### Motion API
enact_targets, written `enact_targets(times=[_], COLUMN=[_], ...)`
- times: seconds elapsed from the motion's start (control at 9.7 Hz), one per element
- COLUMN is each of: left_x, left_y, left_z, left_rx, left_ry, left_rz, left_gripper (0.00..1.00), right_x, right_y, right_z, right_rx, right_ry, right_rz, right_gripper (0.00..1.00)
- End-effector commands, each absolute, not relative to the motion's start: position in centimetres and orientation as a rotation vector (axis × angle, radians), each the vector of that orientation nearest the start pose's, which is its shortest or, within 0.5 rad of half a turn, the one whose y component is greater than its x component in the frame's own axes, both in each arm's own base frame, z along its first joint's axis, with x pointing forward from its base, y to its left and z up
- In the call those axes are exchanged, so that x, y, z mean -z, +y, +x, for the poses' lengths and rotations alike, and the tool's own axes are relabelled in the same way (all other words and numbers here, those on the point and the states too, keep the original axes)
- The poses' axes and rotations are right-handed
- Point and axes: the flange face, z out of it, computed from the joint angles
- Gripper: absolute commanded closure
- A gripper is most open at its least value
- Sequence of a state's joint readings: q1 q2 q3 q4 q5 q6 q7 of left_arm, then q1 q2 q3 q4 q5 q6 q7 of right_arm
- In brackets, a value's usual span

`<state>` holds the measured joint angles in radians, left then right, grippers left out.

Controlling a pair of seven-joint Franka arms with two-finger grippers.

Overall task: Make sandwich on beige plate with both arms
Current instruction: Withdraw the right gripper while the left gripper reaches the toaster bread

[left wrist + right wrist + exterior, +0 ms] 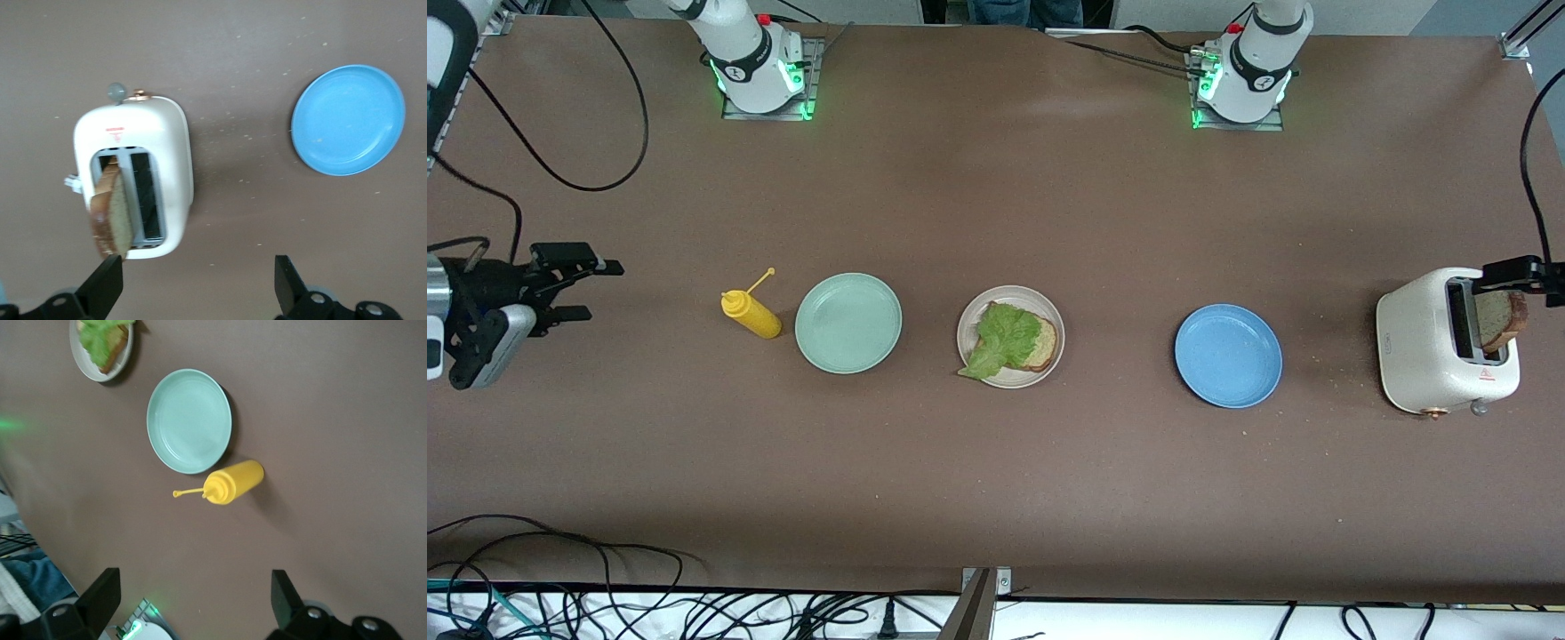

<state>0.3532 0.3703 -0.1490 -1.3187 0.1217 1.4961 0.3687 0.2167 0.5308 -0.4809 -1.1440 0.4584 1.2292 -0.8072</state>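
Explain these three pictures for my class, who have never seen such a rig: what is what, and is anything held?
Two white robot arms stand along one edge of a brown table. Each ends in a two-finger gripper. The wide picture comes from a high camera facing them. The other two come from cameras on the arms' wrists, looking down past the fingers.

In a row on the table are a yellow squeeze bottle, a mint green plate, the beige plate with one bread slice under a lettuce leaf, a blue plate and a white toaster. A second slice sticks up from the toaster.

The left gripper hangs open over the toaster, one finger close to that slice. The right gripper hangs open over the right arm's end of the table. Nothing is held.
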Motion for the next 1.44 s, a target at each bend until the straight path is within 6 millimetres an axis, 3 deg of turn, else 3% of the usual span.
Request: enact_targets(times=[0.0,0.1,0.21,0.52,0.72,0.83,0.93,1.03,1.24,1.34], left_x=[-49.2,-48.2,-47.2,-45.5,-44.6,-43.9,-43.2,-42.0,-40.9,-40.4], left_y=[19.7,20.4,21.2,23.4,24.2,24.8,25.5,25.4,25.2,24.8], left_z=[62.8,62.9,62.7,62.0,61.5,61.3,60.9,60.6,59.5,58.9], left_rx=[-0.319,-0.304,-0.311,-0.281,-0.269,-0.262,-0.215,-0.203,-0.195,-0.168], left_ry=[0.275,0.276,0.274,0.276,0.263,0.254,0.244,0.249,0.252,0.262], left_rz=[-3.070,-3.046,-3.033,-3.035,-3.034,-3.036,-3.029,-3.028,-3.027,-3.019], left_gripper=[0.00,0.00,0.00,0.00,0.00,0.00,0.00,0.00,0.00,0.00], right_x=[-52.3,-53.2,-53.5,-54.1,-55.3,-56.9,-58.4,-58.7,-59.4,-59.7], right_y=[-3.4,-2.2,-2.4,-1.5,-2.1,-2.2,-4.1,-4.6,-4.5,-3.2], right_z=[62.4,61.3,59.9,56.4,55.7,55.2,54.9,54.5,53.5,53.3], right_rx=[-0.425,-0.424,-0.428,-0.201,-0.072,-0.017,0.062,0.061,0.005,-0.038], right_ry=[-0.721,-0.664,-0.539,-0.354,-0.342,-0.333,-0.245,-0.212,-0.036,0.092], right_rz=[-2.785,-2.893,-2.977,-3.144,-3.160,-3.168,-3.167,-3.165,-3.155,-3.132], right_gripper=[0.00,0.00,0.00,0.00,0.00,0.00,0.00,0.00,0.00,0.00])
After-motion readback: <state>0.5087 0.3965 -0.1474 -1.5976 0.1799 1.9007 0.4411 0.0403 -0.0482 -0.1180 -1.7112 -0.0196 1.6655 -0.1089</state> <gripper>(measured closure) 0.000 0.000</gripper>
